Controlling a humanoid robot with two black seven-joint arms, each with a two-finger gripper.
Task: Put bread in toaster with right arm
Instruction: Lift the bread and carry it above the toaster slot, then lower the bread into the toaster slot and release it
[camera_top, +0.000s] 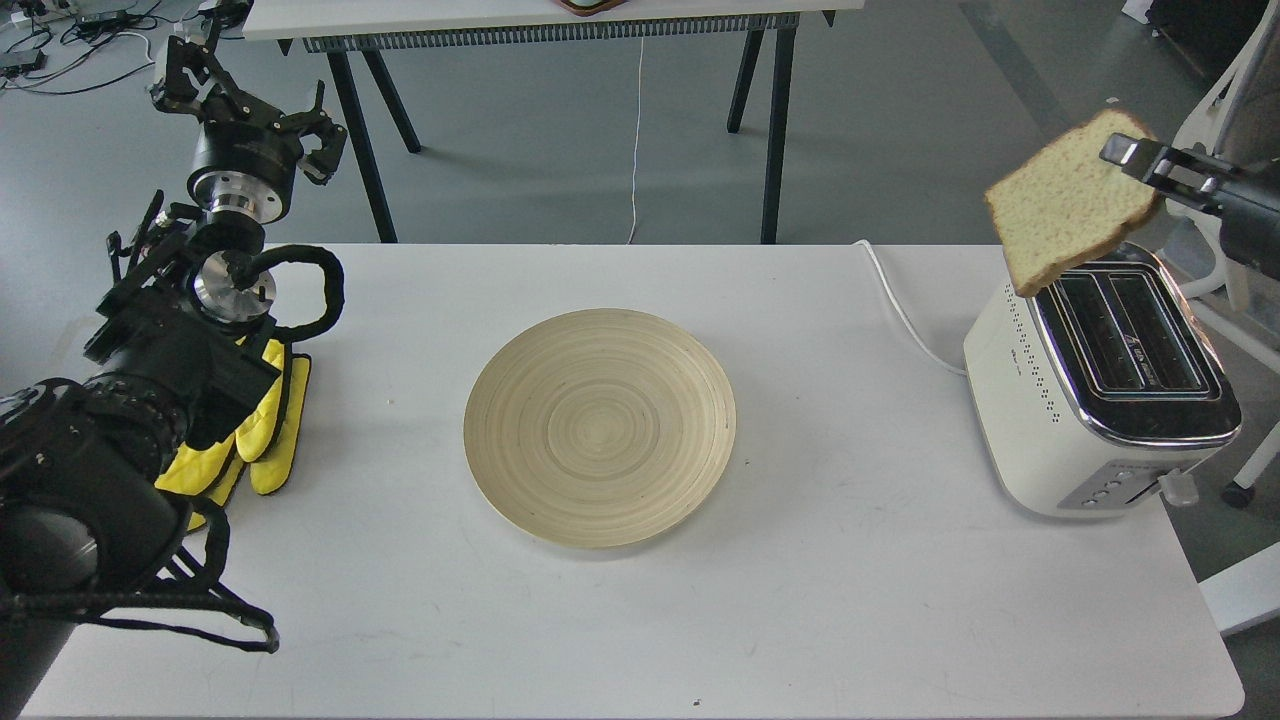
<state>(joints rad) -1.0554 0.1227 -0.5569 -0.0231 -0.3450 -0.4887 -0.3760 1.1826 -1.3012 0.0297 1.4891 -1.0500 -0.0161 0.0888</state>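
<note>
toaster (1010, 400) top logo and side print, both unreadable

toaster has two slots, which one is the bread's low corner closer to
The left slot, nearer the plate. The bread, in the right gripper, dips over its far end; the other slot lies further right.

Before me stands a rectangular white table (850, 590). On its bare top lie a round pale bamboo plate (600, 427) at the middle, yellow padded mitts (268, 440) at my left, and a cream-white chrome-topped toaster (1095, 385) with its white cord (905, 310) at my right.
</note>
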